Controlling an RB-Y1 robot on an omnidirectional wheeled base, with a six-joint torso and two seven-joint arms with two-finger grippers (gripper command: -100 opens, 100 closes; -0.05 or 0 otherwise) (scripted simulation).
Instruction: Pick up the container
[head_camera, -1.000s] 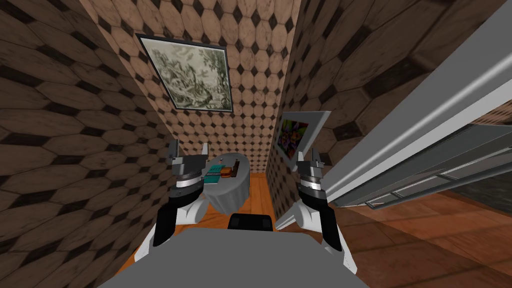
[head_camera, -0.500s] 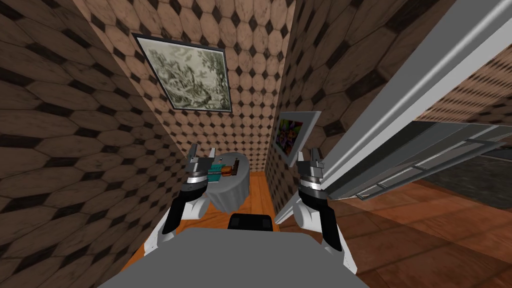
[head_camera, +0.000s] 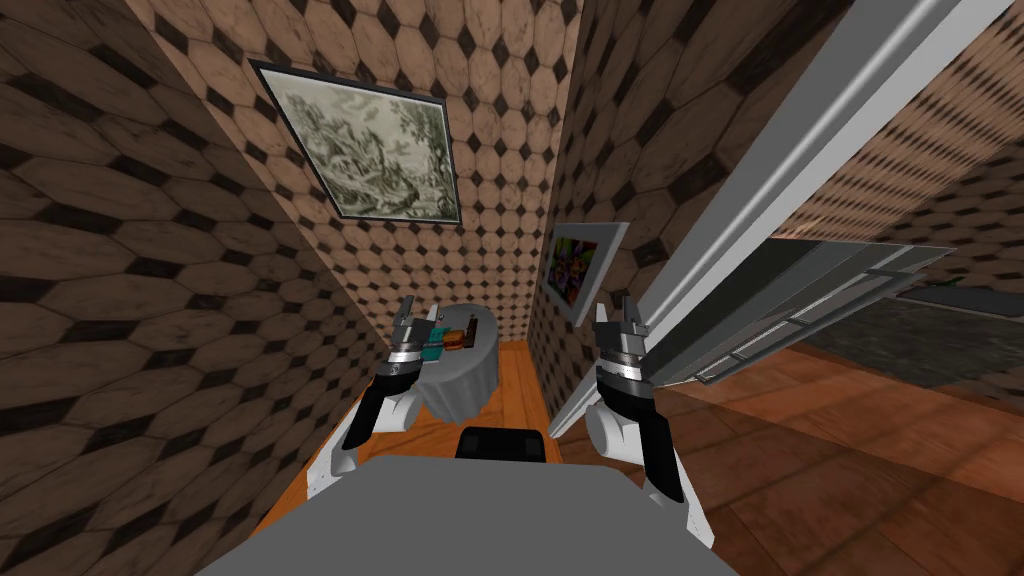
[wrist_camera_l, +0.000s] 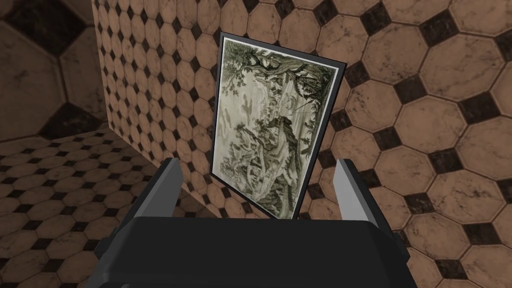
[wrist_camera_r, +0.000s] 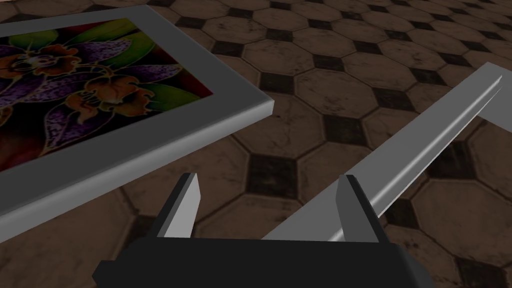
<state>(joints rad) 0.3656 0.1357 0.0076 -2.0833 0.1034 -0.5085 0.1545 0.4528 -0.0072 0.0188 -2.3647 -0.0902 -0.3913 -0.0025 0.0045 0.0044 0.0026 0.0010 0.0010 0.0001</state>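
Observation:
A small oval grey table (head_camera: 462, 378) stands ahead in a narrow tiled nook. On its top lie a teal box-like container (head_camera: 438, 338), a small brown thing (head_camera: 456, 342) beside it, and a thin dark brown piece (head_camera: 470, 325). My left gripper (head_camera: 419, 310) is raised at the table's left edge, overlapping the teal container in the head view; its fingers stand open with nothing between them, as the left wrist view's gripper (wrist_camera_l: 256, 165) confirms. My right gripper (head_camera: 618, 310) is held up to the right of the table, open and empty (wrist_camera_r: 270, 179).
Tiled walls close in on both sides of the table. A colourful framed picture (head_camera: 580, 268) hangs on the right wall beside my right gripper. A grey door frame (head_camera: 760, 190) and an open grey door (head_camera: 840, 285) lie to the right. Wooden floor (head_camera: 515, 385) runs beside the table.
My left arm has swung inward, from out by the left wall to the table's left edge. The head view has turned a little. The right arm has held its pose.

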